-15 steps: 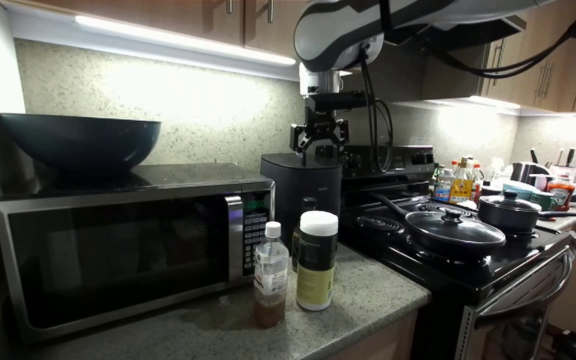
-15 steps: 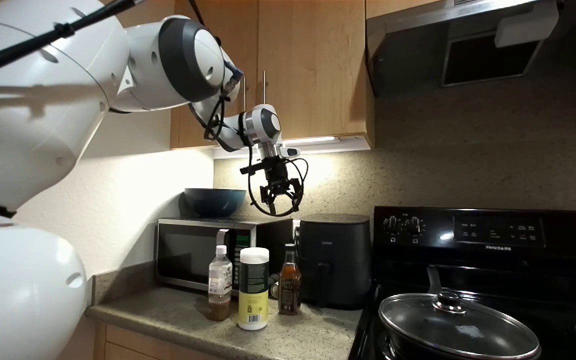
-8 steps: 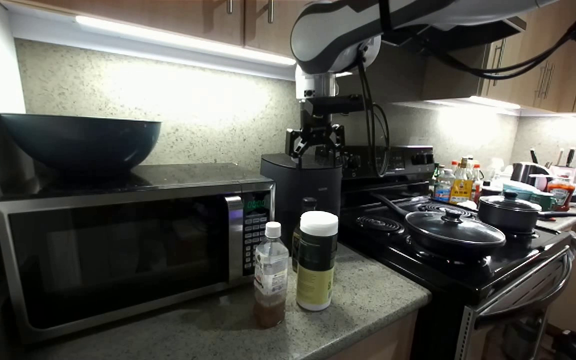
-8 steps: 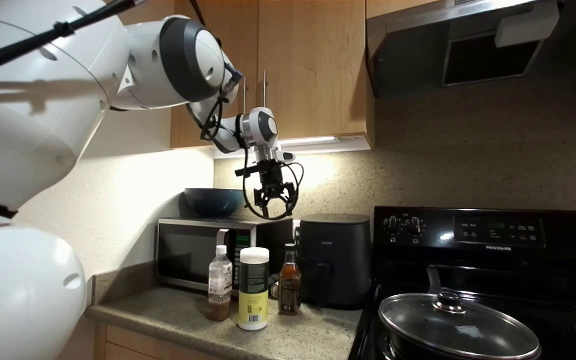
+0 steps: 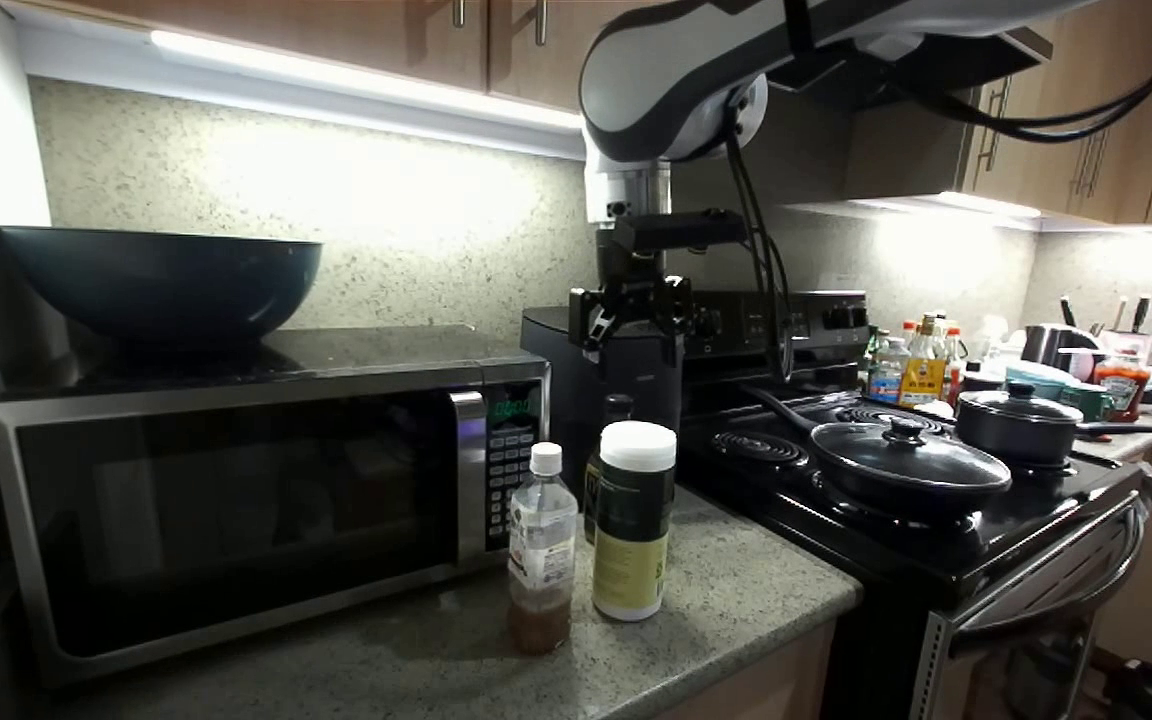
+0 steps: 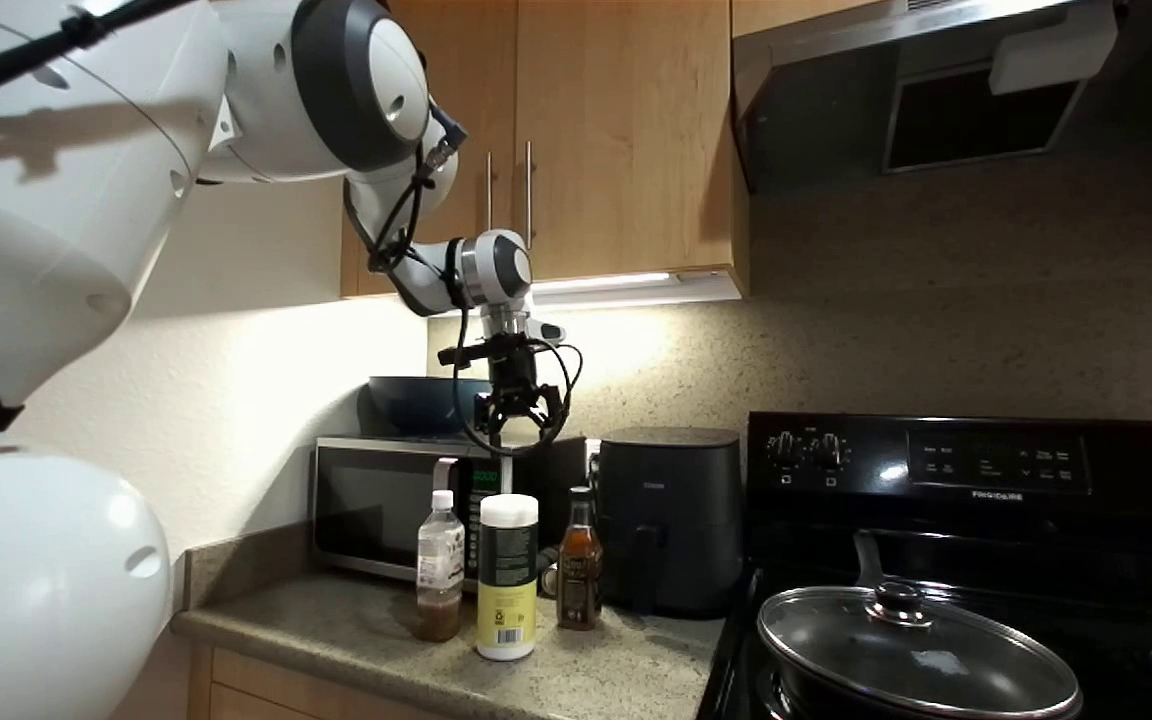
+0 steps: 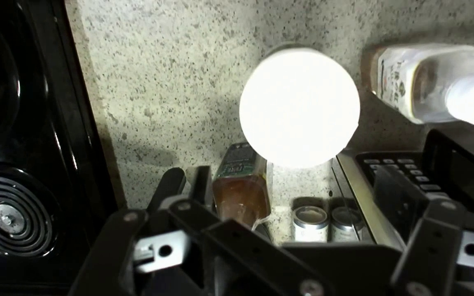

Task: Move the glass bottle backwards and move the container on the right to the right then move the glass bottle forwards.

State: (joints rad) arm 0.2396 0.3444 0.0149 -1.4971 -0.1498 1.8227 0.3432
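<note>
Hovering empty, two of three moves apparently to come

Gripper (image 7: 296,193): hanging above the counter (image 6: 626,670), seemingly toward its far side, jaws parted wide and gripping nothing. In the wrist view the fingers (image 7: 200,185) are standing well apart, with the glass bottle (image 7: 241,185) showing just beside the one on the scene's right.

Positions: the glass bottle is standing upright, cap on, just to the near side of the black appliance (image 6: 686,520); whether it is touching that appliance, cannot tell. The container (image 6: 507,580) is standing upright with its white lid on, left of the glass bottle and nearer, apart from it. Farther left, also apart, the clear bottle (image 6: 439,575) is standing.

Progress, as judged:
1. Bottle backwards: its place, farther than the container's, is fitting a finished step, though it may equally be untouched; this moment is not settling it.
2. Container to the right: looking undone, since it is sitting nearer the clear bottle than the stove (image 5: 766,495), with counter running on to its right.
3. Bottle forwards: looking undone, since the glass bottle is standing on the far side.

Outstanding, on this reading: taking hold of the container, shifting it right along the near side of the glass bottle, letting go, then bringing the glass bottle forwards. If step one is also pending, all three are waiting
</note>
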